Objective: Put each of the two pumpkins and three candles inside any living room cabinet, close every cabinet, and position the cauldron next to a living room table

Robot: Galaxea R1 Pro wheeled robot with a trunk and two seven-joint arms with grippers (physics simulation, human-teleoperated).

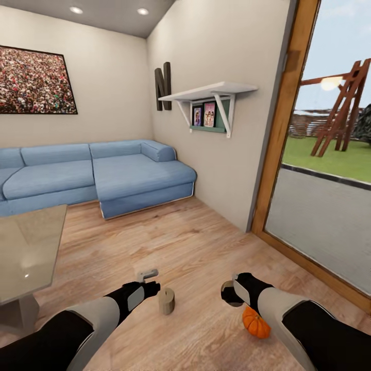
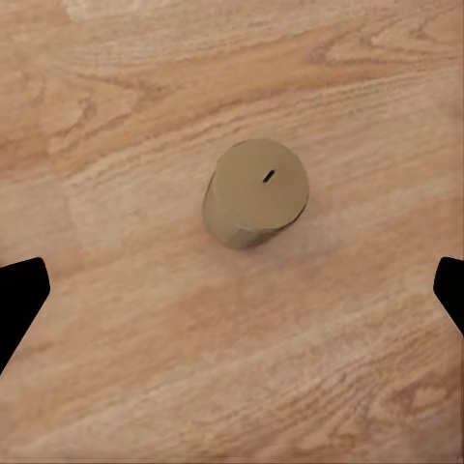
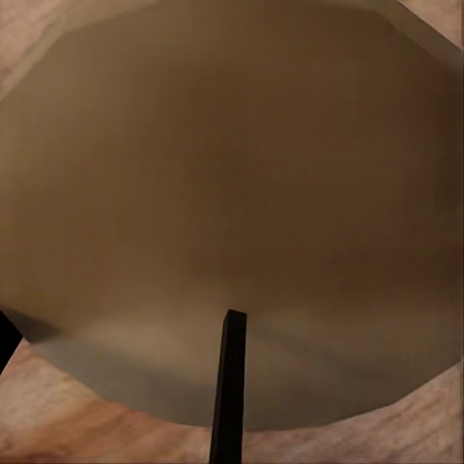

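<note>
text: "N" | form: black block letter | on: wall beside white shelf

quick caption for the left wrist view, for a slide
Left end effector open above an upright beige candle on the wood plank floor.

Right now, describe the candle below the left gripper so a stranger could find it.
Start from the blue corner sofa and come forward over the light wood plank floor. The stubby beige-grey cylindrical candle stands upright there beside the left gripper. The neighbouring small orange ribbed pumpkin is round and bright.
</note>
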